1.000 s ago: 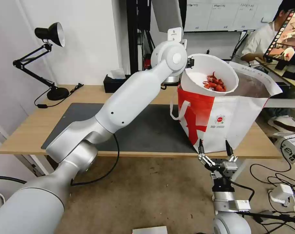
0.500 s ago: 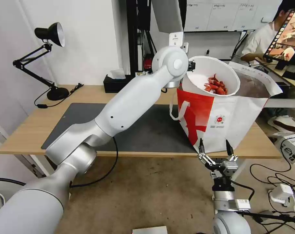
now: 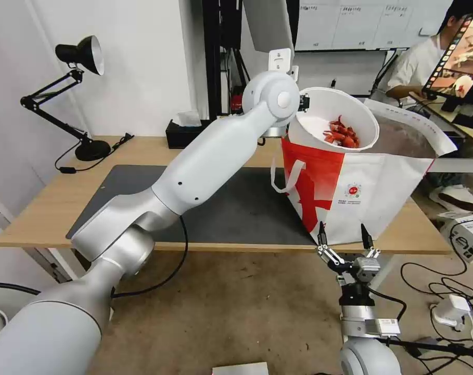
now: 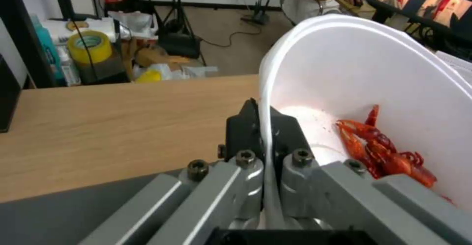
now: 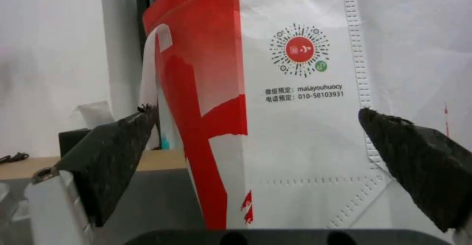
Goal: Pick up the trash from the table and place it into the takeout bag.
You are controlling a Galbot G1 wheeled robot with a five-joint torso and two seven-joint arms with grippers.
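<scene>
The left gripper [image 4: 268,141] pinches the rim of one tilted bowl [image 3: 319,127] over the bag's [image 3: 371,187] mouth, at one o'clock. Best lower it level, or the shells [image 3: 341,134] spill. The right gripper [image 3: 342,239] idles wide apart at five o'clock, off the table [image 3: 38,208].

A robotics lab or office: a light-wood bench [image 3: 142,151] with a desk lamp [image 3: 77,57], loose cables [image 3: 444,281] on bare floor, a whiteboard [image 3: 350,23] behind, and a monitor [image 3: 457,57].
</scene>
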